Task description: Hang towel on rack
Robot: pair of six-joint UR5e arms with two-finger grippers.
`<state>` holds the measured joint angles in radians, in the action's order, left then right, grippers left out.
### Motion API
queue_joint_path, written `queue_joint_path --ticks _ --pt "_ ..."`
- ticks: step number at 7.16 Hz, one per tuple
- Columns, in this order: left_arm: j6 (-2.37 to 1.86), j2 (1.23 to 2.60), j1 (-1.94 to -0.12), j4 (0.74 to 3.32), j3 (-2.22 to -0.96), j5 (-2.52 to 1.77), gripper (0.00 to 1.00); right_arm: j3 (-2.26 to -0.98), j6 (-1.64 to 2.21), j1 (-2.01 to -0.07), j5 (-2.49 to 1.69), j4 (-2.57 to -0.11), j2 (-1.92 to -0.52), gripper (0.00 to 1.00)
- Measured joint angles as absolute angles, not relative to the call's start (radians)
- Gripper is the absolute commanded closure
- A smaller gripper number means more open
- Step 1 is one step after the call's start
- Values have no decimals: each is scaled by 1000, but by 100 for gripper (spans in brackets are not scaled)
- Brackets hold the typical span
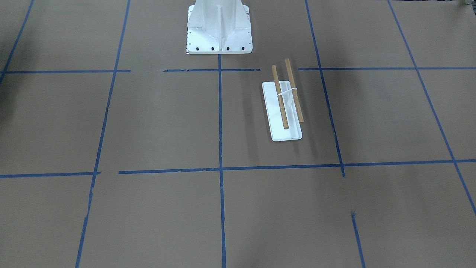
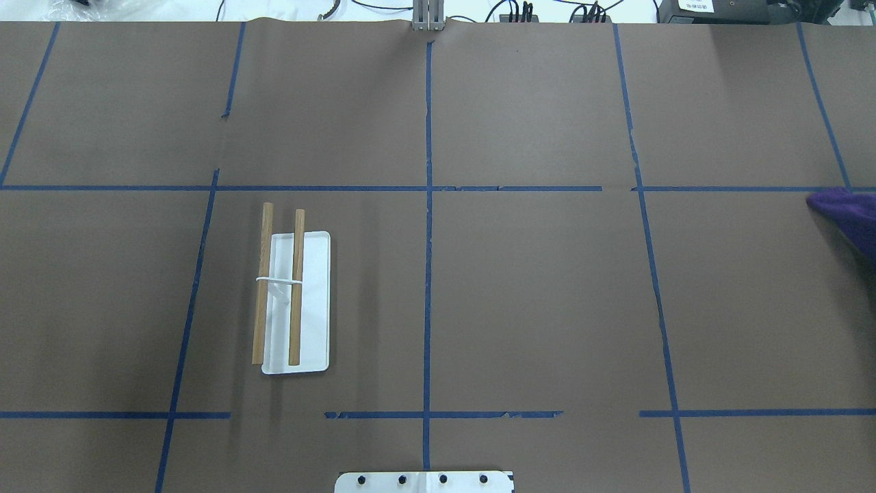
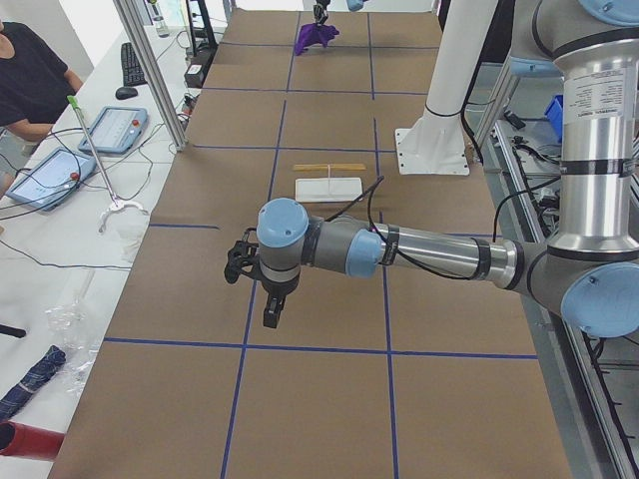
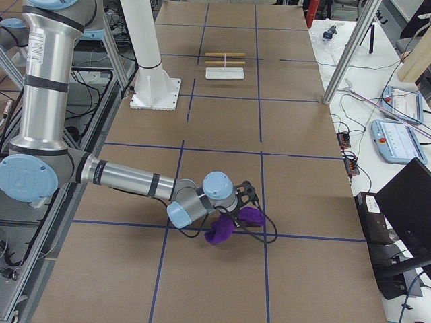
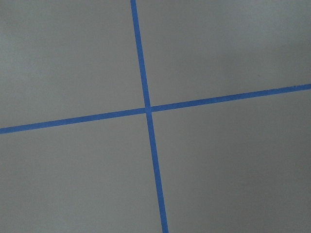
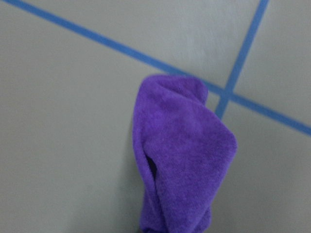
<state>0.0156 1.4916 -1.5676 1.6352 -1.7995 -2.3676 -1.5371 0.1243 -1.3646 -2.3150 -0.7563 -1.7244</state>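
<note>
The rack (image 1: pixel 282 108) stands on the brown table, a white base with two wooden dowels; it also shows in the overhead view (image 2: pixel 295 301) on the robot's left side. The purple towel (image 2: pixel 848 216) is bunched at the far right edge of the overhead view. In the right wrist view the towel (image 6: pixel 184 155) fills the lower middle and runs off the bottom edge. My right gripper (image 4: pixel 244 200) is right at the towel (image 4: pixel 229 227); it is shut, holding the towel. My left gripper (image 3: pixel 271 317) points down over bare table, far from the rack; it is open.
The white bolted pedestal (image 1: pixel 219 29) stands at the robot's side of the table. Blue tape lines (image 5: pixel 148 109) cross the brown paper. An operator (image 3: pixel 30 75) sits beside tablets along the far table side.
</note>
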Motion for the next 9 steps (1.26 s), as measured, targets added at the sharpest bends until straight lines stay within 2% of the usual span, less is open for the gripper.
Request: queue_joint_path --ticks 2,5,7,9 --pt "18 1540 -1566 1641 -1817 -2358 0 -1613 242 -1361 -2315 -759 -1612 100" --pt "-100 1653 -1533 1795 -1813 -2317 0 -1630 481 -1265 -2300 -756 -1391 100" --pt "-406 1691 -1395 2001 -1808 -2294 0 -1665 654 -1132 -2185 -756 -1295 100" --pt "-779 1816 -1243 2075 -1805 -2240 0 -1721 783 -965 -1992 -759 -1238 100"
